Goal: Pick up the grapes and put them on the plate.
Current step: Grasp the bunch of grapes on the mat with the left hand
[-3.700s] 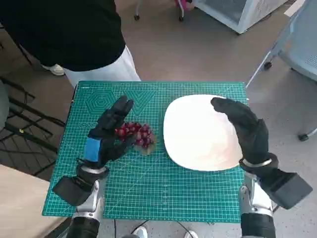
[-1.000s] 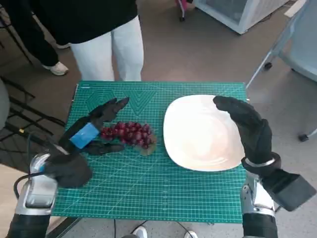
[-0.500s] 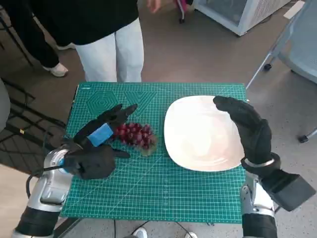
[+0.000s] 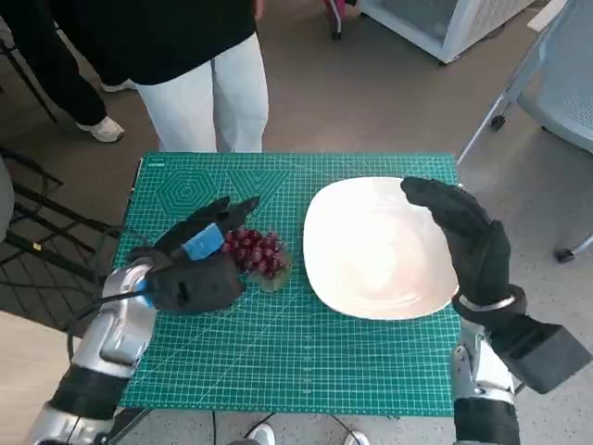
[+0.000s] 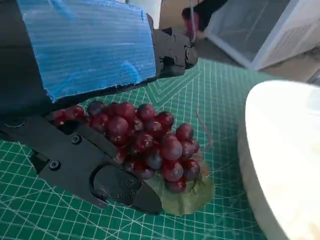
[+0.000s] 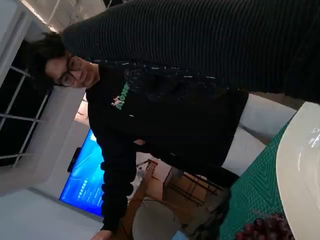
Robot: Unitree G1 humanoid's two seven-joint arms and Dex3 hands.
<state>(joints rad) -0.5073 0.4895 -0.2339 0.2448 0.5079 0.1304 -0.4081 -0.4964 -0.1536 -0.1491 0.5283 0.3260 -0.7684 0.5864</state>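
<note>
A bunch of red grapes (image 4: 260, 252) lies on a green leaf on the cutting mat, left of the white plate (image 4: 375, 246). My left hand (image 4: 199, 264) lies against the bunch's left side, fingers pointing toward the plate. In the left wrist view the grapes (image 5: 150, 142) sit between the upper fingers (image 5: 172, 50) and the lower finger (image 5: 100, 170) of my left hand (image 5: 85, 45); the fingers are apart and the bunch rests on the mat. My right hand (image 4: 463, 236) hovers with fingers spread over the plate's right rim, holding nothing. The right wrist view catches the grapes (image 6: 260, 232) and the plate (image 6: 300, 170) at its edge.
The green cutting mat (image 4: 306, 362) covers the small table. A person (image 4: 195, 56) in a black top and white trousers stands at the table's far side. A black chair frame (image 4: 46, 250) is on the left, a grey chair (image 4: 556, 83) at the far right.
My left forearm has swung in from the left and the hand has closed in around the grapes' left side. The right hand and the plate have stayed put.
</note>
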